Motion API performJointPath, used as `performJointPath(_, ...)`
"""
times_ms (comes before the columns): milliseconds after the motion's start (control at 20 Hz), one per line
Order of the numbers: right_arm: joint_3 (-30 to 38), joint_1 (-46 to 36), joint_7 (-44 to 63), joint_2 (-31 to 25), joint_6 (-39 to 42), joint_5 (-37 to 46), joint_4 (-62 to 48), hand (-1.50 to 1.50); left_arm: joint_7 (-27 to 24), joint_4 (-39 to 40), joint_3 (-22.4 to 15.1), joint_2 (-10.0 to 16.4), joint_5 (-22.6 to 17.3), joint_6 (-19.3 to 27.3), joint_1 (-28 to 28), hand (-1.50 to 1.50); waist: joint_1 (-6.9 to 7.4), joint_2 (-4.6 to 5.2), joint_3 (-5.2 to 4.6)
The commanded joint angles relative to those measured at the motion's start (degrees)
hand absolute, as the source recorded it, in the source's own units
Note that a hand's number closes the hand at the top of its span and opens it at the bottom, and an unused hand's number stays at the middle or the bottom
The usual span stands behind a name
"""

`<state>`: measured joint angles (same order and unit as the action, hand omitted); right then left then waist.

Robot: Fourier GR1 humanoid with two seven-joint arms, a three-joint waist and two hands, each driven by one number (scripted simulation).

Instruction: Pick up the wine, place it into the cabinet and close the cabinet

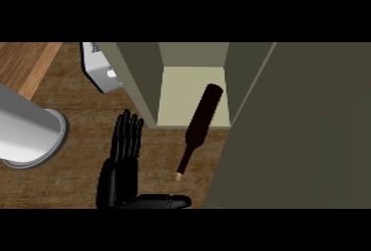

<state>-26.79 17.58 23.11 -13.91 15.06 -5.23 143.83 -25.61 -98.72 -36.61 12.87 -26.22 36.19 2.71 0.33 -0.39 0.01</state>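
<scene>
The wine bottle (200, 120) is dark and slim and lies tilted. Its body rests on the pale floor of the open cabinet (177, 93), while its neck sticks out over the wooden counter, ending in a light cap. The cabinet door (304, 127) stands open as a large olive panel on the right. My left hand (123, 157) is open beside the bottle's neck on its left, fingers straight and pointing towards the cabinet's left wall, thumb out to the right at the lower edge. It touches nothing. My right hand does not show.
A large grey cylinder (29, 130) lies over the counter at the left edge. A grey-white object (101, 73) sits at the back, left of the cabinet wall. The brown counter (80, 166) stretches around the hand.
</scene>
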Motion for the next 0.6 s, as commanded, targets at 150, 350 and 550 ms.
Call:
performJointPath(150, -10.54, -0.80, 7.48, -1.31, 2.08, -3.24, 10.22, 1.50, -2.86, -11.42, 0.05, 9.28, -0.58, -3.86, -13.53, -1.50, 0.86, -0.08, -0.11)
performJointPath(350, -16.27, -3.32, 10.79, 1.06, -0.34, 1.40, 11.99, 1.50, -1.33, -14.74, 4.66, 13.45, -2.93, -5.47, -15.83, -1.50, 0.45, -0.20, -0.20)
performJointPath(550, -20.29, -7.91, 14.37, 5.46, -3.38, 3.41, 7.91, 1.50, -4.00, -17.07, 10.97, 17.91, -7.13, -11.11, -20.04, -1.50, 1.22, -0.33, -0.36)
